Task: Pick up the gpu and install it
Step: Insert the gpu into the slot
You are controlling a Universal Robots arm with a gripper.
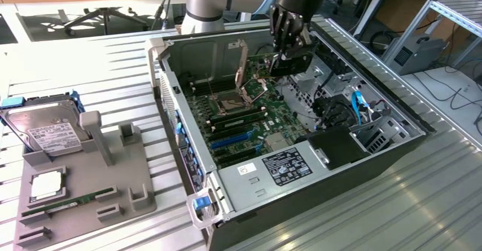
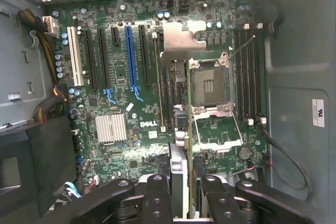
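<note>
Exterior view: gripper [image 1: 292,49] clamped on the gpu [image 1: 290,66], above the open case [image 1: 171,93]. Wrist view: gpu edge-on between the fingers [image 2: 157,198], over the motherboard [image 2: 147,129] beside the CPU socket [image 2: 210,85].

Slatted metal table [image 1: 421,206] bearing open computer case [image 1: 316,197], grey parts tray [image 1: 83,201]

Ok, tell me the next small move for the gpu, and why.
Probably shift the gpu sideways toward the long blue slot: clamped edge-on in the jaws, it lines up along the CPU socket's edge, not over any expansion slot.
</note>
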